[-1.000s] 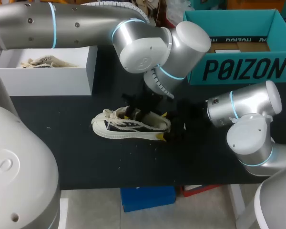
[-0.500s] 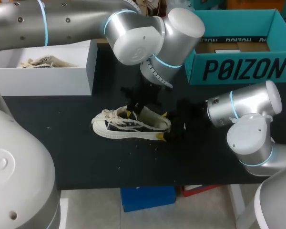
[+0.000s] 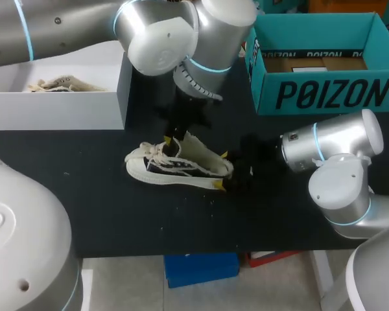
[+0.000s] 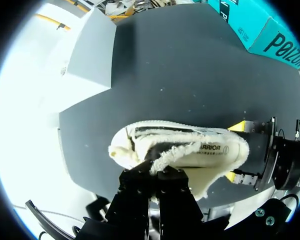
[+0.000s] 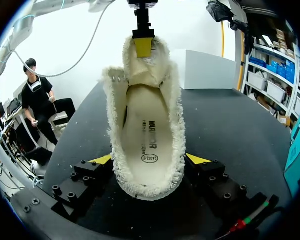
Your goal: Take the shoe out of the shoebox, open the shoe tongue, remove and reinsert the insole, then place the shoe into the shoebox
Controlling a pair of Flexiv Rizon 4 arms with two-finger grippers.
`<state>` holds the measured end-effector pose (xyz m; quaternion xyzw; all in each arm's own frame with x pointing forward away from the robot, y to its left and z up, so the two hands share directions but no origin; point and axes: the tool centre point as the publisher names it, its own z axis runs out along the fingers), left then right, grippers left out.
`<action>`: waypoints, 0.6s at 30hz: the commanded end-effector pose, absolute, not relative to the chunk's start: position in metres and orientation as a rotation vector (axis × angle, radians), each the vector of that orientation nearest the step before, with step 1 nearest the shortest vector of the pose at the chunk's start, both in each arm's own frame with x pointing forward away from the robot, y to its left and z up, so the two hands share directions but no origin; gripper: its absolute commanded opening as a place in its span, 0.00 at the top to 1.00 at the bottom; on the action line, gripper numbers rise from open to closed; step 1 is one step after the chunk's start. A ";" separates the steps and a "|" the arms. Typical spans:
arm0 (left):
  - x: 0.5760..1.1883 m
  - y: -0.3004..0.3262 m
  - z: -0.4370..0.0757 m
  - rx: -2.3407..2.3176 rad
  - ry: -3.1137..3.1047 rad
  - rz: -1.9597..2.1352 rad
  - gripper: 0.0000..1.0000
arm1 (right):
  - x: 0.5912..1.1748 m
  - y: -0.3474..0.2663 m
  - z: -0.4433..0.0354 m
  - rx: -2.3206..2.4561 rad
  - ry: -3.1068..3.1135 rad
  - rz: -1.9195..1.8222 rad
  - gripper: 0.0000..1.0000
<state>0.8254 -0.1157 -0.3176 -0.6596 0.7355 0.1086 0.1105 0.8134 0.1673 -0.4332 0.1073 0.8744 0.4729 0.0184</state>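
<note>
Cream low-top shoe [image 3: 179, 167] with frayed edges, dark side panels and loose laces stood on its sole mid-table [image 3: 117, 214], between white box [image 3: 58, 107] and teal shoebox [image 3: 324, 94]. Heel was clamped from both sides by right gripper [image 5: 149, 161]. Tongue [image 5: 140, 70] was pinched and lifted by left gripper [image 4: 157, 174]. Printed insole [image 5: 145, 140] lay exposed inside.

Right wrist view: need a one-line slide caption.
The right claw clamps the heel of the shoe while the left claw holds the tongue up, baring the insole.
</note>
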 end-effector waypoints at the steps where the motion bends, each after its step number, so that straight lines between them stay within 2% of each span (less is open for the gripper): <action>1: 0.822 -0.100 -0.311 -1.975 2.205 0.230 1.00 | 0.814 0.169 -0.434 0.334 2.721 1.463 1.00; 18: 0.814 -0.062 -0.326 -2.063 2.233 0.184 1.00 | 0.814 0.169 -0.434 0.334 2.721 1.463 1.00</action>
